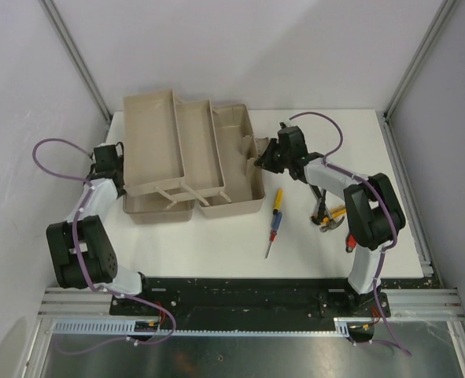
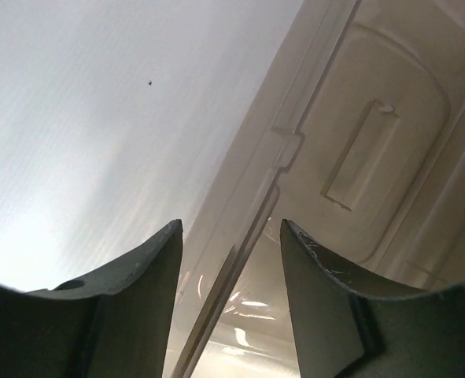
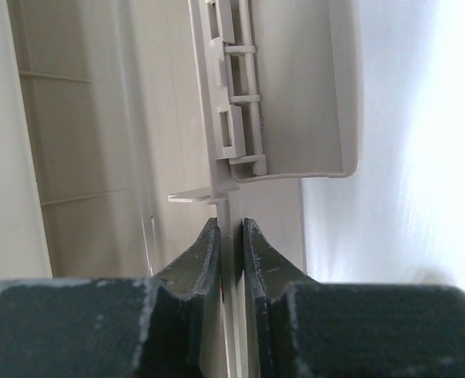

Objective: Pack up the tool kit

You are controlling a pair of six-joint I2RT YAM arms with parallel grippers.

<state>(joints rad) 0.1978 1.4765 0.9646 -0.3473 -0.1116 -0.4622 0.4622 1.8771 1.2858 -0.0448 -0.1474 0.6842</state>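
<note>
The beige toolbox (image 1: 232, 206) stands open at the table's back left, its trays (image 1: 149, 134) folded out to the left. My right gripper (image 1: 262, 160) is at the box's right end, shut on its thin upright wall (image 3: 230, 206), just below the latch (image 3: 234, 94). My left gripper (image 1: 119, 167) is at the box's left side; in the left wrist view it (image 2: 230, 230) is open, with a thin edge of the box (image 2: 240, 260) running between the fingers without touching them. A yellow-and-black tool and a blue-and-red screwdriver (image 1: 274, 222) lie right of the box. The yellow-handled hammer lies partly under my right arm.
A black tool (image 1: 320, 201) and a red-handled tool (image 1: 348, 244) show only in part beside my right arm. White walls with metal posts close in the table on three sides. The arm bases stand at the near edge.
</note>
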